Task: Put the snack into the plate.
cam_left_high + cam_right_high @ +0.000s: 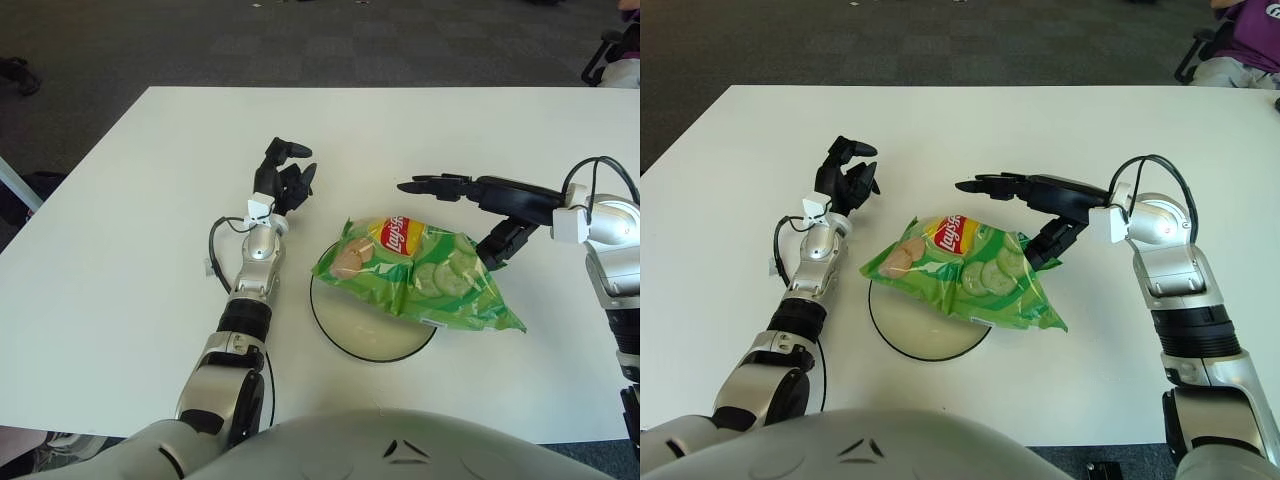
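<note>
A green Lay's chip bag [420, 275] lies tilted across the right side of a white plate with a dark rim [345, 345]. Its right end hangs past the rim over the table. My right hand [470, 215] hovers at the bag's upper right corner. Its long fingers [440, 186] stretch out level above the bag, and the thumb [497, 245] sits against the bag's edge; they are spread, not closed on it. My left hand [285, 175] shows to the left of the plate, fingers relaxed and holding nothing.
The white table [130, 230] extends well beyond the plate on all sides. A cable [215, 250] loops beside my left forearm. A chair and a seated person [1230, 50] show past the far right corner.
</note>
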